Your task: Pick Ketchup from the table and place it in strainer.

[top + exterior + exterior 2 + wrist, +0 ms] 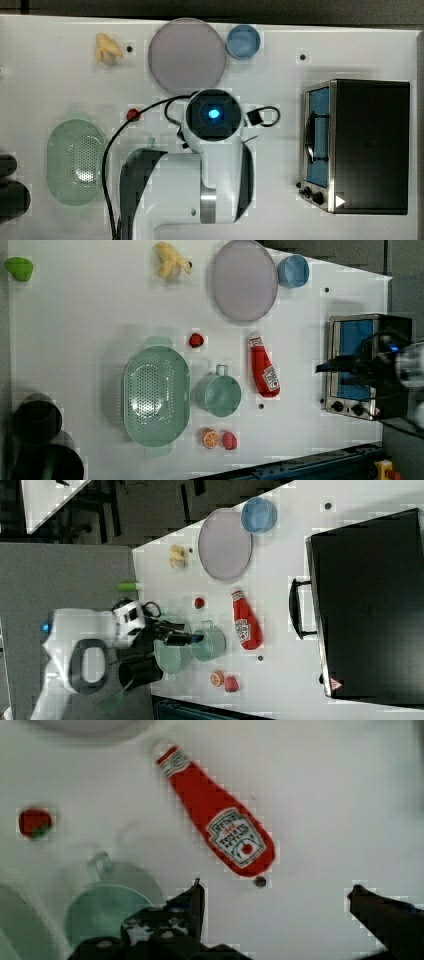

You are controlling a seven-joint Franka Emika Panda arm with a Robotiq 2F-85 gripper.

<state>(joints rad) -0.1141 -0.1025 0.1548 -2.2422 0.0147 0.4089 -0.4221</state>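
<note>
The ketchup (pixel 264 367) is a red squeeze bottle with a white cap, lying flat on the white table (pixel 90 315). In the wrist view the ketchup (pixel 217 820) lies just beyond my gripper (pixel 276 892), which is open and apart from it, with nothing between its dark fingers (pixel 195 900). The pale green strainer (pixel 156 395) sits past the teal cup (pixel 218 394), toward the left view's left. In the right view my gripper (pixel 196 639) hangs over the cup and the strainer (pixel 172 660). In the top view my arm covers the bottle, and the strainer (pixel 75 162) lies at the top view's left.
A grey-lilac plate (pixel 244 280), blue cup (pixel 293 271) and banana toy (pixel 171 262) line the far side. A strawberry (pixel 196 340), an orange slice (pixel 210 438) and a red fruit (pixel 229 440) lie near the strainer. A toaster oven (pixel 360 365) stands at the left view's right.
</note>
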